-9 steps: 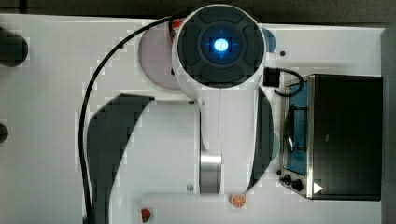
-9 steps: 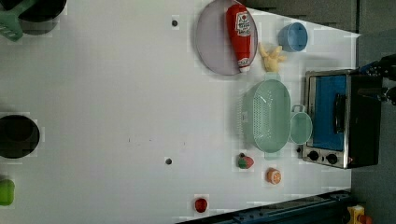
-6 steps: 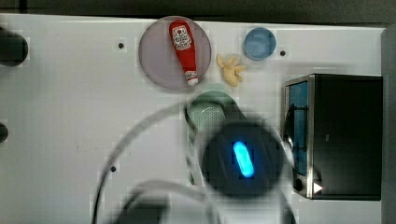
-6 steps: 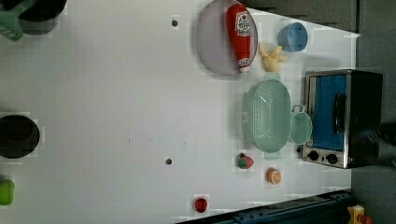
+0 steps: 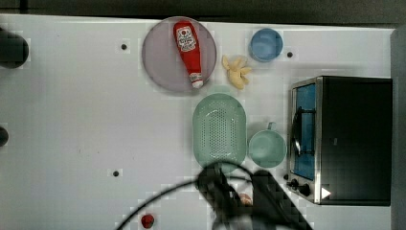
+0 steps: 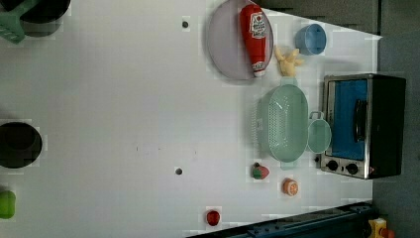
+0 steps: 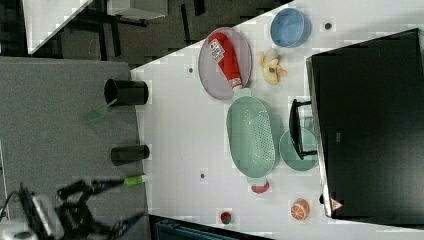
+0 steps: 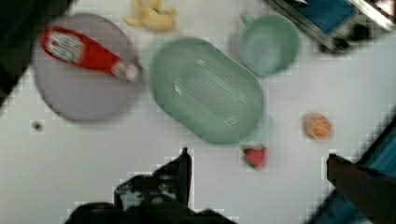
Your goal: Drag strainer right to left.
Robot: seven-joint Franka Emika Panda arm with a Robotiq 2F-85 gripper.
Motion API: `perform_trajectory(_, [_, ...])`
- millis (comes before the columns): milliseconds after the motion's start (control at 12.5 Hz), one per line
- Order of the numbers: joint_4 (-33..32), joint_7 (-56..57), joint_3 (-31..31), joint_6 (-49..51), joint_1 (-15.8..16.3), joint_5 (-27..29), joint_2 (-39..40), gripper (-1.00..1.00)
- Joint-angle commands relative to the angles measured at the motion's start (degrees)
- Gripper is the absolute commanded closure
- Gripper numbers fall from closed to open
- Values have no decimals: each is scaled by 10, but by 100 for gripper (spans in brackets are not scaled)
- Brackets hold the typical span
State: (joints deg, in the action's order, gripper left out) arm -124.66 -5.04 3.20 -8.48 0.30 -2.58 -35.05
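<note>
One strainer, one mug, apparently touching it.

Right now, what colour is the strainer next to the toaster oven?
Pale mint green, dotted with small holes; the strainer shows best in the top view.

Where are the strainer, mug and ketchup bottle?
strainer [image 5: 219,128]: top view, middle of its perforated floor.
mug [image 5: 266,148]: top view, inside of the bowl.
ketchup bottle [image 5: 187,50]: top view, red body below the label.
</note>
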Motion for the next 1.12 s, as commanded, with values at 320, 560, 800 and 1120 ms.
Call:
perform_trajectory(320, [-164,-136,-3,-227,13,0,182,-100])
perform_trajectory(560, [-185,-240,-11,-350,13,0,268,-100])
perform_trajectory(800, [-181,-348,-15,-436,15,0,366,-100])
perform_trajectory(1120, [-181,-383,-29,-548,20,0,463,-100])
